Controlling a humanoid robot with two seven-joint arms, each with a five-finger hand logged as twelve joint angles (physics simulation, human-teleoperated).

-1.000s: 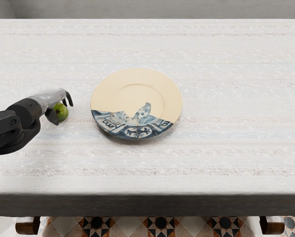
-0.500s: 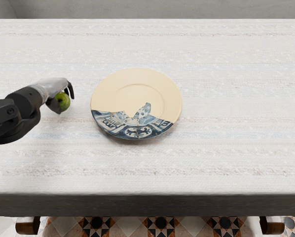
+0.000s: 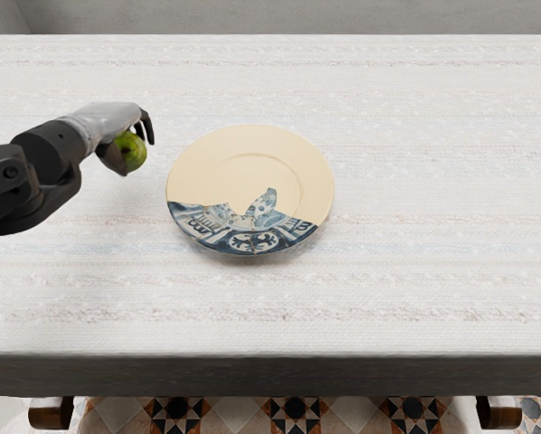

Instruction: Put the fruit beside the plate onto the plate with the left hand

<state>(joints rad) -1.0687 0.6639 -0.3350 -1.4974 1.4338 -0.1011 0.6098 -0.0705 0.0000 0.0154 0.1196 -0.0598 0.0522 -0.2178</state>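
Note:
A small green fruit [image 3: 132, 149] is held in my left hand [image 3: 126, 140], whose dark fingers curl around it. The hand hangs above the table, just left of the plate [image 3: 289, 172] and a little behind its left rim. The plate is round and cream, with a blue and white pattern along its near edge, and nothing lies on it. My left arm comes in from the left edge. The right arm does not show.
The table [image 3: 415, 271] wears a pale striped cloth and its front edge runs across the bottom of the view. A patterned floor shows below the edge.
My left hand has lifted the green fruit off the cloth and carried it up and to the right, closer to the plate's left rim.

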